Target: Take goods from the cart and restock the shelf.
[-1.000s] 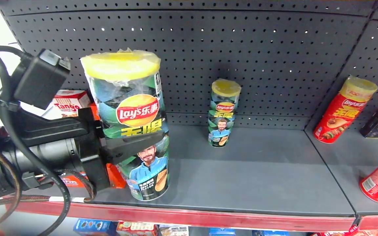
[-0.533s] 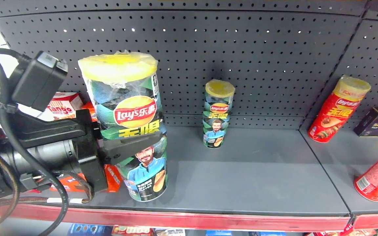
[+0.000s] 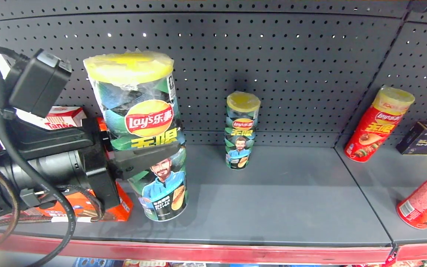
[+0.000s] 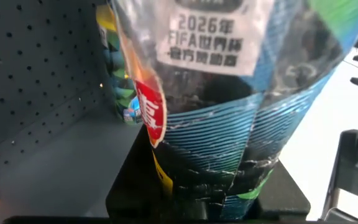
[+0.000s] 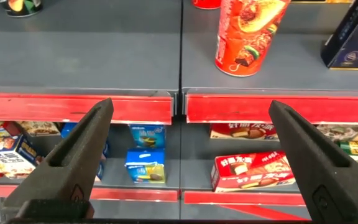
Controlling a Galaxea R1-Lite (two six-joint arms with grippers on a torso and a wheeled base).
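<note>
Left hand grips the green chip can upright over the shelf; right hand hangs wide open.

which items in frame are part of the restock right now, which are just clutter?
Job: green chips can, clamped in left tool; grey shelf it goes on.
Lying about: green can at the back, already stocked; red can by the backboard; red can near the front edge; orange box; dark box; right tool, open.
</note>
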